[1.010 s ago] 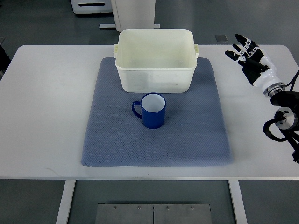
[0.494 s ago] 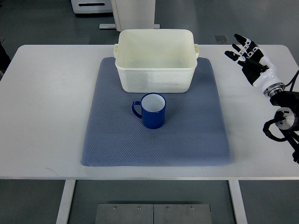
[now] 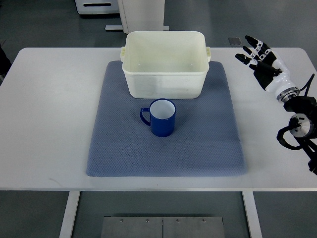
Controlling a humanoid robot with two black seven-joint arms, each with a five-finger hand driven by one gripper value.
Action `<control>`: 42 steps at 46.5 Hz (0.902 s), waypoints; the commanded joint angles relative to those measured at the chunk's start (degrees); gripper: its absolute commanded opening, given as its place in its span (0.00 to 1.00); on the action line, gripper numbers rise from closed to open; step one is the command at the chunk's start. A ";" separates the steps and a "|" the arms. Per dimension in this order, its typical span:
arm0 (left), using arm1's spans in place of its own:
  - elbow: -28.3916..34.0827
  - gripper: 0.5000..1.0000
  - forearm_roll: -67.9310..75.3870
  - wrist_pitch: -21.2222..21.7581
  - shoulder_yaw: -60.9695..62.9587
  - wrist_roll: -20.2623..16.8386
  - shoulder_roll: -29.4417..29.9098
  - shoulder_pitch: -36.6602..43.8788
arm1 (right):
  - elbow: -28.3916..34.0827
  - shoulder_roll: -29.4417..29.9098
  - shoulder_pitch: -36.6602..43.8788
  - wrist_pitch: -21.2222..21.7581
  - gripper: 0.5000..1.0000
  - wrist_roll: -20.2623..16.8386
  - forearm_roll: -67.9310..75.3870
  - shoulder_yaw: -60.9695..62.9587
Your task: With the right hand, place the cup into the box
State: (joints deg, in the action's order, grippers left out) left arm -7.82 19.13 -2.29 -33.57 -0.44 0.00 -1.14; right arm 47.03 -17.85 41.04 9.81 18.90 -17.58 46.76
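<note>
Right hand (image 3: 261, 60) hovers with fingers spread, holding nothing, well right of the cream plastic box (image 3: 165, 63). Just in front of that box, the blue enamel cup (image 3: 162, 117) stands upright, handle pointing left, on the blue-grey mat (image 3: 165, 144).

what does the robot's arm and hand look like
Only the right arm shows. The right hand has a white shell with black fingers banded in white at the joints. A silver wrist ring joins it to a black forearm with a round grey joint, and a thin black cable runs beside it.
</note>
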 commanded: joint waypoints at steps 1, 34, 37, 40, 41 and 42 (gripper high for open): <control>0.00 1.00 0.03 0.00 0.00 0.00 0.00 0.00 | 0.08 0.10 -0.08 0.03 1.00 0.00 -0.09 0.00; 0.00 1.00 0.03 0.00 0.00 0.00 0.00 0.00 | 5.26 -0.08 0.00 0.21 1.00 0.00 -0.44 -0.09; 0.00 1.00 0.03 0.00 0.00 0.00 0.00 0.00 | 6.75 -0.34 0.18 0.21 1.00 0.00 -0.53 -0.70; 0.00 1.00 -0.06 0.00 0.00 0.00 0.00 0.00 | 9.21 -0.69 0.27 0.21 1.00 0.00 -0.53 -1.67; 0.00 1.00 0.03 0.00 0.00 0.00 0.00 0.00 | 10.26 -0.78 0.35 0.21 1.00 0.00 -0.53 -1.84; 0.00 1.00 0.03 0.00 0.00 0.00 0.00 0.00 | 11.23 -0.87 0.36 0.21 1.00 0.00 -0.61 -1.85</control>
State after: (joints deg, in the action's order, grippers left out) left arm -7.82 19.13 -2.29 -33.58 -0.44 0.00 -1.14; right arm 55.60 -18.47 41.29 10.03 18.90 -18.12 45.36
